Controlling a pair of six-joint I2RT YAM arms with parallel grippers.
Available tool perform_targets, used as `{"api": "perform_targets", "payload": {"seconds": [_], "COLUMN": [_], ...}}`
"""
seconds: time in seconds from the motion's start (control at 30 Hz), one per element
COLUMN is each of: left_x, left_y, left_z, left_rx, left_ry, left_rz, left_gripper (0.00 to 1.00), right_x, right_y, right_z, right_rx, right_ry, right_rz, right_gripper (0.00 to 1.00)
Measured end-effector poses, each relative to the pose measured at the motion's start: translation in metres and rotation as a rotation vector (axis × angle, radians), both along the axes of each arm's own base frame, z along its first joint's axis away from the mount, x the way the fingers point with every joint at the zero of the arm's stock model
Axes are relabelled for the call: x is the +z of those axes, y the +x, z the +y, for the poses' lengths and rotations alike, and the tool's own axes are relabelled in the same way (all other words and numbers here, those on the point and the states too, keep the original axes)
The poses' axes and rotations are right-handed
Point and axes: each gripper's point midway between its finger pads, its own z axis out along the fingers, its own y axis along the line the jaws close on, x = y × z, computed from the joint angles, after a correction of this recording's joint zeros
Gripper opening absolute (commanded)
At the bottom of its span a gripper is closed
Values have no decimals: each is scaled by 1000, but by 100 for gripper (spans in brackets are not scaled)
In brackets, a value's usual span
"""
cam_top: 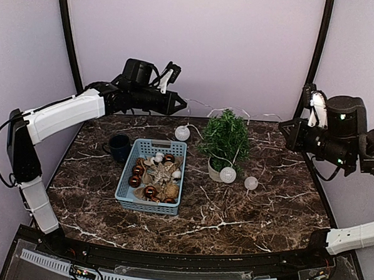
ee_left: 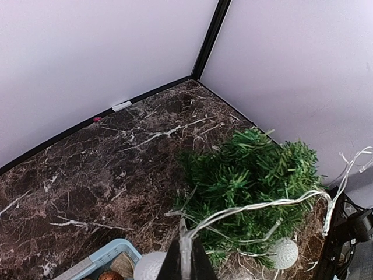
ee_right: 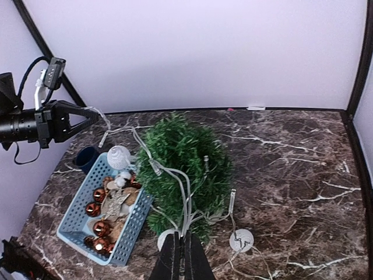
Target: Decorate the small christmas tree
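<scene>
The small christmas tree [cam_top: 225, 137], light string [ee_left: 262, 205] draped across, stands beside blue basket [cam_top: 147, 205].

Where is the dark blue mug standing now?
In the top view, the dark blue mug stands beside the far left corner of the blue basket, left of the small christmas tree.
</scene>
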Motion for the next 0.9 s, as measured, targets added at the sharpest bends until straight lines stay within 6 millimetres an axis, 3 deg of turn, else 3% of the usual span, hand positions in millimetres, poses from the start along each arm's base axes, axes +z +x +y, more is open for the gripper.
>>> {"api": "perform_targets", "payload": {"seconds": [0.17,0.43,0.7,0.9], "left_x": [-16,-23,-33,-40], "left_y": [22,49,64,69], "left_z": [-11,-22,-38,-51], "left_rx": [-10,-26,-70,-114], "left_ry": [26,27,15,-9], "left_rz": [21,15,15,17], "left_gripper": [0,0,0,0], "right_x": [-1,-20,-33,-43], "right_y": [22,64,106,121], "right_z": [-14,-35,-71,-96], "right_rx": [-96,-212,-314,-360], "right_ry": [-69,-172,-169,-149], "right_rz": [-1,41,91,128], "right_gripper": [0,0,0,0]}}
